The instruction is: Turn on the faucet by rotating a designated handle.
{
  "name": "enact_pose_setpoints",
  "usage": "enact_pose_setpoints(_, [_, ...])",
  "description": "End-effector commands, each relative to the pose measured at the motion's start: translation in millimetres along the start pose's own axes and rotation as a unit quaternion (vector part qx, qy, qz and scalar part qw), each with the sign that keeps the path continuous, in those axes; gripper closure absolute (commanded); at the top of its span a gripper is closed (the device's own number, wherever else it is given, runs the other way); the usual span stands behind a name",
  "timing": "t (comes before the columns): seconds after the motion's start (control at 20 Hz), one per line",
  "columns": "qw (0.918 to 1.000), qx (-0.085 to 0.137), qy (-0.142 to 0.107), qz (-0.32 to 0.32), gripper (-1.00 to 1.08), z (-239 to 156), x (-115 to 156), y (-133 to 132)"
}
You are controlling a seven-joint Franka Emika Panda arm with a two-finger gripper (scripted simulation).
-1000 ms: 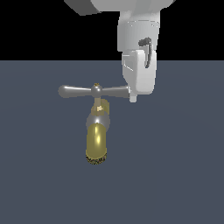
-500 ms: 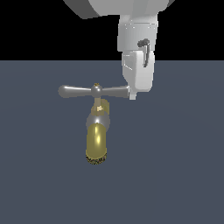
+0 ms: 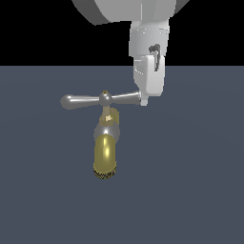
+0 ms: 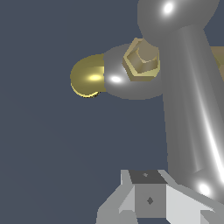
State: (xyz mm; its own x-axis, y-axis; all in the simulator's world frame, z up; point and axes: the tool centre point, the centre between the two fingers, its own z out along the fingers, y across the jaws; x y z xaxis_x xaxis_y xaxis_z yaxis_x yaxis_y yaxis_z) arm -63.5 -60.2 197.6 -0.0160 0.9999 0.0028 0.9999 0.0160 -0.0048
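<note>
The faucet (image 3: 106, 151) has a golden-brass spout with a rough dark rim, a silver collar and a brass nut. It also shows in the wrist view (image 4: 89, 76). The handle (image 3: 86, 100) is a silver crossbar with a ball hub, lying level across the top. My gripper (image 3: 143, 101) hangs down at the crossbar's end on the exterior view's right and hides that bulb. In the wrist view the fingers (image 4: 148, 199) sit together, and the handle's arm (image 4: 188, 113) runs past just beside them with its bulb touching or nearly touching. Nothing is between the fingers.
A flat dark grey-blue floor (image 3: 190, 190) lies all round the faucet. The background above it is black. The arm's white wrist (image 3: 147, 43) stands above the handle's end on the exterior view's right.
</note>
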Motion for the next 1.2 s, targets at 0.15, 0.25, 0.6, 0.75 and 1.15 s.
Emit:
enact_pose_setpoints(0.15, [1.0000, -0.003, -0.001, -0.001, 1.08, 0, -1, 19])
enact_pose_setpoints(0.25, [1.0000, -0.003, -0.001, -0.001, 1.08, 0, -1, 24])
enact_pose_setpoints(0.6, [1.0000, -0.003, -0.001, -0.001, 1.08, 0, -3, 44])
enact_pose_setpoints(0.75, [1.0000, -0.001, 0.000, 0.000, 1.08, 0, -4, 42])
enact_pose_setpoints(1.15, [1.0000, -0.001, 0.000, -0.001, 1.08, 0, 15, 68])
